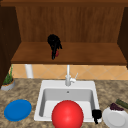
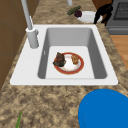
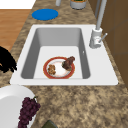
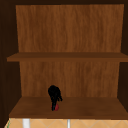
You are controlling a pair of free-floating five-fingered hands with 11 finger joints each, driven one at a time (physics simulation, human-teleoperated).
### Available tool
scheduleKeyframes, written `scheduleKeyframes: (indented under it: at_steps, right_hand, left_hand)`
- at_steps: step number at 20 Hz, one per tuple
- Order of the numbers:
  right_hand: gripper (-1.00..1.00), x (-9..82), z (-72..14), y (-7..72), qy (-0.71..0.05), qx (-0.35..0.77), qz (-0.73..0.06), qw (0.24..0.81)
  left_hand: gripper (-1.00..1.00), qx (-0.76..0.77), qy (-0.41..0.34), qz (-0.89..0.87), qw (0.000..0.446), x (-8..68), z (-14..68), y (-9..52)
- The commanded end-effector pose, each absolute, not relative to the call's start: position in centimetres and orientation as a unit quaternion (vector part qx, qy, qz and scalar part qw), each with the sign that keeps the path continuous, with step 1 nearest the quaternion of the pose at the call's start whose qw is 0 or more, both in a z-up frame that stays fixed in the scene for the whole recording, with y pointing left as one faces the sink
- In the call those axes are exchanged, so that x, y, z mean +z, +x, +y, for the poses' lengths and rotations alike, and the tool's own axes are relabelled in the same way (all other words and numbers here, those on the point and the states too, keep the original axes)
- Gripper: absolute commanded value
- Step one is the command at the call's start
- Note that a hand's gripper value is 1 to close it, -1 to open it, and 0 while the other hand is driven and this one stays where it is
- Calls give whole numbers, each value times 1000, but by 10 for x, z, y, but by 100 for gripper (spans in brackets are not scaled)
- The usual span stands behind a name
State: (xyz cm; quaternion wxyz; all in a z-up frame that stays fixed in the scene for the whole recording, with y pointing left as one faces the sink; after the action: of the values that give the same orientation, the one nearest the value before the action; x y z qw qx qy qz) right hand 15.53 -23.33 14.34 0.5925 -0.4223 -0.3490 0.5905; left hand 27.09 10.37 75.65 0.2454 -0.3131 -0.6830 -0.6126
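Left hand (image 1: 54, 44) on cabinet shelf (image 1: 82, 53), fingers curled around small red fruit (image 1: 56, 53); loose hold risks fruit rolling off shelf edge. Right hand (image 1: 96, 115) idle near white plate (image 1: 115, 118), fingers curled, holding nothing.

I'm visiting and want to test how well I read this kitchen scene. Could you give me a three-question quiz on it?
1. True or false: the left hand is up at the bottom cabinet shelf, by a small red thing.
2. What lies on the white plate at the sink's right? A) dark grapes B) a banana C) bread
3. Fill in: inside the sink sits a red-rimmed plate carrying ____.

Key:
1. True.
2. A: the grapes rest on its edge, and the right hand hangs beside that plate.
3. Food: two brownish pieces.
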Motion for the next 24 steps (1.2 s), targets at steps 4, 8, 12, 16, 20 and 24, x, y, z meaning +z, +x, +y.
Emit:
scheduleKeyframes:
  at_steps: [4, 8, 12, 16, 20, 24]
  right_hand:
    - [0, 143, -233, 155, -422, 591, -349, 593]
    - [0, 143, -233, 155, -422, 591, -349, 593]
    - [0, 143, -233, 155, -422, 591, -349, 593]
    - [0, 143, -233, 155, -422, 591, -349, 593]
    - [0, 143, -233, 155, -422, 591, -349, 593]
    - [0, 143, -233, 155, -422, 591, -349, 593]
  left_hand:
    - [-100, -602, -329, -680, 258, 732, 112, 325]
    - [-100, -595, -337, -680, 265, 733, 118, 352]
    - [-100, -595, -329, -687, 256, 708, 115, 366]
    - [-100, -586, -336, -691, 257, 694, 117, 391]
    - [-100, -582, -350, -682, 271, 683, 123, 421]
    - [-100, -579, -354, -674, 292, 678, 121, 444]
